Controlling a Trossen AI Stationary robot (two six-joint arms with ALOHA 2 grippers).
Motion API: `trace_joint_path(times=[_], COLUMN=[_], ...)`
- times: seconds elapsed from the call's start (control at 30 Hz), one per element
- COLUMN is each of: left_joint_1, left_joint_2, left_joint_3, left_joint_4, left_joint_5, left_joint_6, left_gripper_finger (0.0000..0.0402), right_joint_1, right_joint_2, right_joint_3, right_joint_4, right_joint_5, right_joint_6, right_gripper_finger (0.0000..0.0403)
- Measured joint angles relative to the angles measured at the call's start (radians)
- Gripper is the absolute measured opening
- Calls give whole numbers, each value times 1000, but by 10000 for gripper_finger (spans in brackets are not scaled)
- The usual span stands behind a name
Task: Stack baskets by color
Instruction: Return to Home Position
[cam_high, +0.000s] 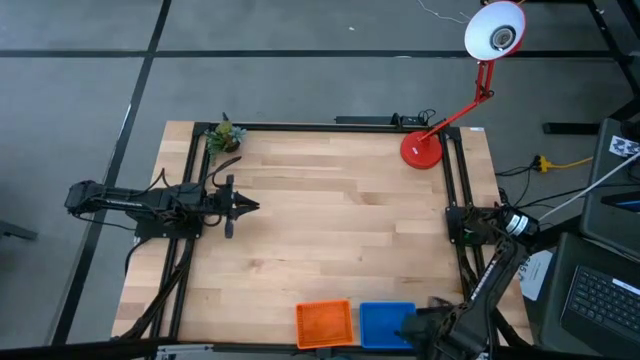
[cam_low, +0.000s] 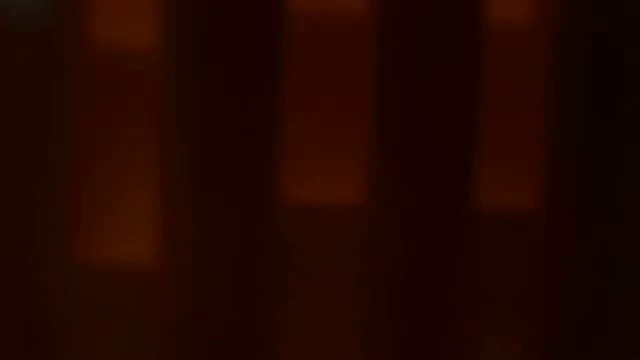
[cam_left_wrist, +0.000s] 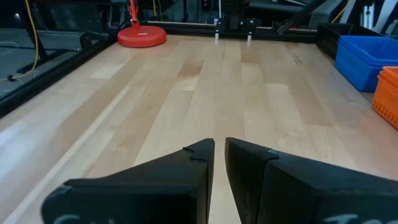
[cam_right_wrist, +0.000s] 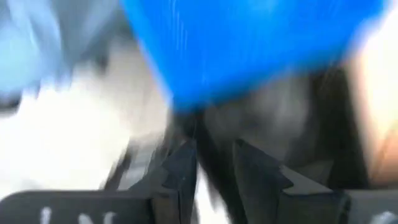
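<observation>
Two stacks, an orange basket (cam_high: 324, 324) and a blue basket (cam_high: 385, 322), sit side by side at the table's (cam_high: 330, 230) edge opposite the lamp (cam_high: 422, 150), almost touching. Seen from the left wrist, a black basket (cam_left_wrist: 331, 38) shows just beyond the blue one. Beside the blue basket hangs the right gripper (cam_right_wrist: 214, 149), fingers a little apart, holding nothing. Over bare wood at the left side, well apart from the baskets, the left gripper (cam_high: 252, 207) hovers with fingers nearly pressed together, empty. A small plant (cam_high: 225, 137) stands at the far corner
</observation>
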Motion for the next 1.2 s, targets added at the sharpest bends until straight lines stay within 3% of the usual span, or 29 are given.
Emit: trace_joint_path(times=[0.13, 0.23, 0.4, 0.5, 0.67, 0.77, 0.9, 0.97, 1.07, 1.2], left_joint_1=[0, 0, 0, 0, 0, 0, 0, 0, 0, 0], left_joint_2=[0, 0, 0, 0, 0, 0, 0, 0, 0, 0], left_joint_3=[0, 0, 0, 0, 0, 0, 0, 0, 0, 0], left_joint_4=[-1, 1, 1, 2, 10, 11, 10, 10, 11, 11], left_joint_5=[0, 0, -1, -1, -18, -17, -17, -16, -16, -14], left_joint_6=[-1, 50, 88, 88, 22, 24, 24, 24, 24, 24], left_gripper_finger=[31, 31, 31, 31, 31, 31, 31, 31, 31, 31], right_joint_1=[12, 30, 19, -19, -114, -181, -303, -375, -453, -499], right_joint_2=[-6, -35, -108, -135, -140, -168, -250, -296, -384, -560], right_joint_3=[0, 0, -12, -85, -275, -408, -597, -686, -777, -847], right_joint_4=[-77, -154, -150, -49, 267, 556, 1092, 1269, 1336, 1339], right_joint_5=[419, 642, 929, 977, 871, 785, 482, 309, 179, 171], right_joint_6=[-71, -87, -226, -303, -410, -545, -904, -1017, -1096, -1228], right_gripper_finger=[106, 106, 106, 106, 106, 106, 106, 106, 106, 106])
